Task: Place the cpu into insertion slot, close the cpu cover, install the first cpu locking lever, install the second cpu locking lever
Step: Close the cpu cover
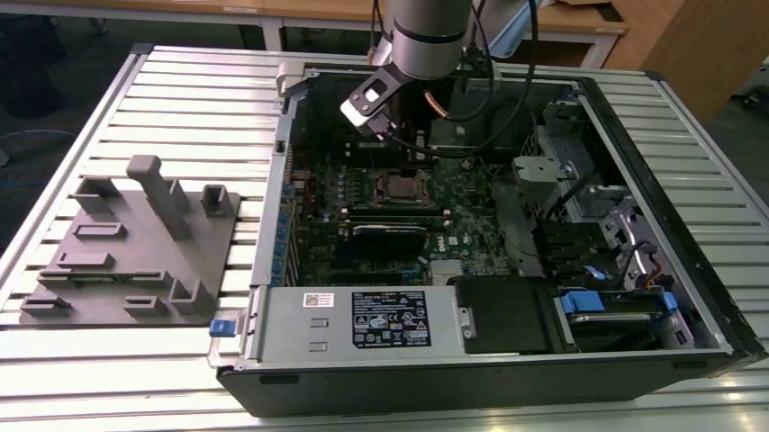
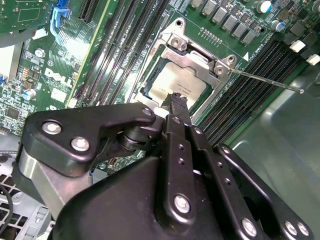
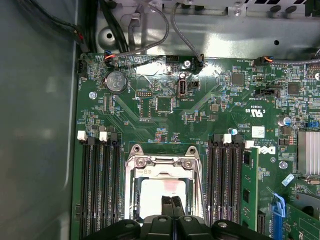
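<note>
The cpu [image 2: 176, 82] lies flat in the insertion slot [image 3: 131, 200] on the green board, its silver-grey top showing through the window of the cpu cover [image 2: 192, 56]. The cover lies down over it. A thin metal locking lever [image 2: 265, 80] juts out sideways from the socket's corner over the memory slots, unlatched. My gripper [image 2: 178, 99] hovers just above the chip's edge with its black fingers pressed together and nothing between them. In the first wrist view the gripper [image 3: 171, 201] covers part of the cpu [image 3: 155, 195]. The exterior view has the gripper [image 1: 399, 133] above the socket [image 1: 402, 187].
The board sits inside an open computer case [image 1: 625, 171] on a slatted metal table [image 1: 180, 99]. Memory slots [image 3: 97, 185] flank the socket on both sides. A black card [image 1: 387, 236] and power supply [image 1: 360, 324] lie nearer the front. A grey fixture block [image 1: 132, 252] stands at the exterior view's left.
</note>
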Controlling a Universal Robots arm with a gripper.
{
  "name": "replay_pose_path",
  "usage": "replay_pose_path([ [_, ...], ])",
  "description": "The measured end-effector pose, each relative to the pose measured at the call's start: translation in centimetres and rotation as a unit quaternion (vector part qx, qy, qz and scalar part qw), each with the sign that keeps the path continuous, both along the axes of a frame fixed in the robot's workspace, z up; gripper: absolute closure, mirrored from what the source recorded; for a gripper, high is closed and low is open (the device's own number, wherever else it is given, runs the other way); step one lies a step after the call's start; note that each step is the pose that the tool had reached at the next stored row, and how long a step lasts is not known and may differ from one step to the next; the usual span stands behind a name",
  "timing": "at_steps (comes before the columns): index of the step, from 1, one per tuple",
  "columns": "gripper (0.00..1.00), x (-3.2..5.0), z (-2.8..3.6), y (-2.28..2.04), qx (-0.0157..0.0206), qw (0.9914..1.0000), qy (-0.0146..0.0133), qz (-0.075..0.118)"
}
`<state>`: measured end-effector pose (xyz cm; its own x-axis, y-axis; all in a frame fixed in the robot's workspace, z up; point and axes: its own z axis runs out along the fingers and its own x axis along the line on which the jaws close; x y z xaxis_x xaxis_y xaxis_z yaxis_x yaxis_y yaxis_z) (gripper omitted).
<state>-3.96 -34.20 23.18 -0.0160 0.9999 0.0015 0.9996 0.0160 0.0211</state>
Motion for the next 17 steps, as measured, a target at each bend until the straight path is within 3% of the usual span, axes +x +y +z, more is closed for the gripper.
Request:
replay_pose_path([
  [17, 0.89, 0.00, 0.00, 0.00, 0.0000, 0.99997, 0.0000, 0.008],
])
